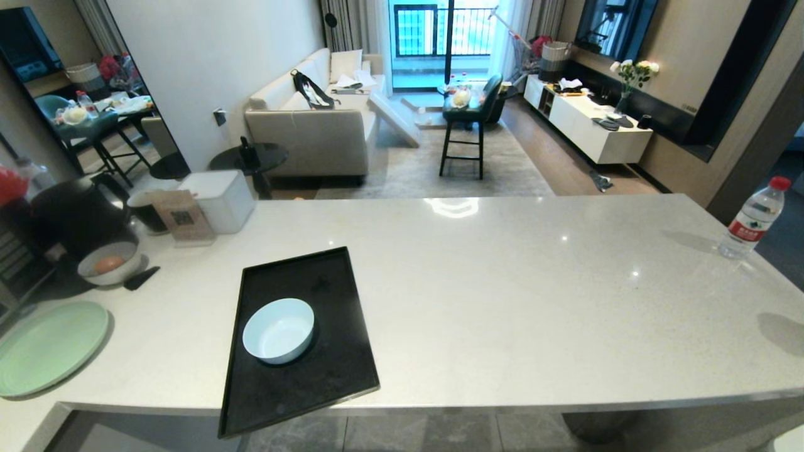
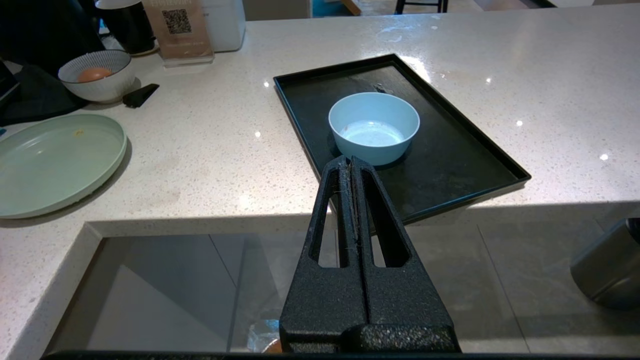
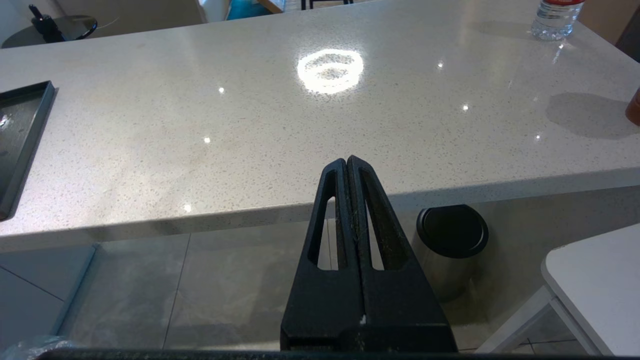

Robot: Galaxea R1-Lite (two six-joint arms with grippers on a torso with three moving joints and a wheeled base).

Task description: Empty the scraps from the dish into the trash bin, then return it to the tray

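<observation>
On tray (image 1: 295,370), empty dish (image 1: 278,330), steel bin (image 3: 447,250) visible in both wrist views

Pale blue dish (image 1: 278,330), upright and empty, sits inside the matte-black tray (image 1: 339,383) overhanging the counter's near edge.

Pale speckled counter (image 1: 502,282) bears black tray (image 1: 339,376); mint plate (image 1: 44,348); speckled bowl (image 1: 110,263); water bottle (image 1: 750,220).

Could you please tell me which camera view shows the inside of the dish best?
The left wrist view: the dish sits close, its empty inside plain. The head view shows it smaller, on the tray. The right wrist view misses it.
</observation>
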